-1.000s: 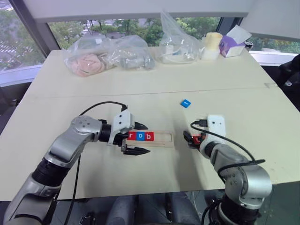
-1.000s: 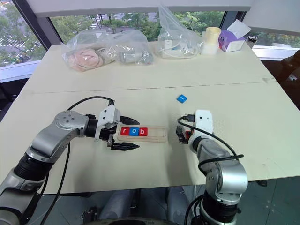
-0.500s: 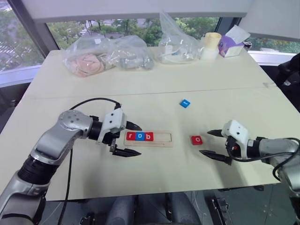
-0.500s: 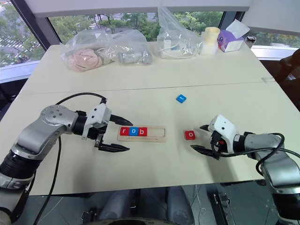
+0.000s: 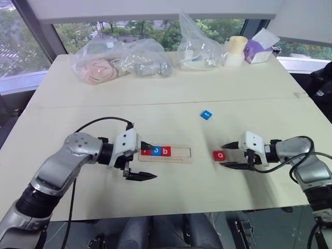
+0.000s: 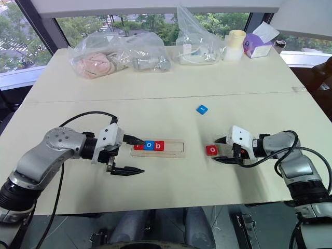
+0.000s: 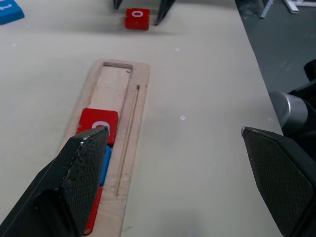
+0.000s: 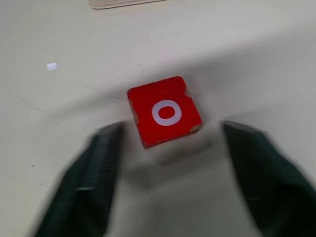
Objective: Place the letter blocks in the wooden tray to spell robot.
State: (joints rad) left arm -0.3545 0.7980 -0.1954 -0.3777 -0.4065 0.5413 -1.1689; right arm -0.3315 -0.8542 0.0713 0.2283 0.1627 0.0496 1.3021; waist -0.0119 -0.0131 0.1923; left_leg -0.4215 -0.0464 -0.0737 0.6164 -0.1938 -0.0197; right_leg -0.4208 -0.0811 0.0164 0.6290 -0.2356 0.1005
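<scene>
While unheld, red "o" block (image 8: 166, 112) between R hand (image 8: 170, 163) fingers.

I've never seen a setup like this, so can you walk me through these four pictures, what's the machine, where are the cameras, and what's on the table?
It is a two-armed humanoid robot at a pale table. Two pictures look down from its head; the other two come from cameras on its wrists.

On the table lies a long pale wooden tray holding three small letter tiles. A loose red square tile marked "o" sits to the tray's right, and a small blue tile lies farther back. Plastic bags sit at the far edge.

The left gripper stands open at the tray's left end. The right gripper brackets the red "o" tile with gaps either side. Nothing is held.
</scene>
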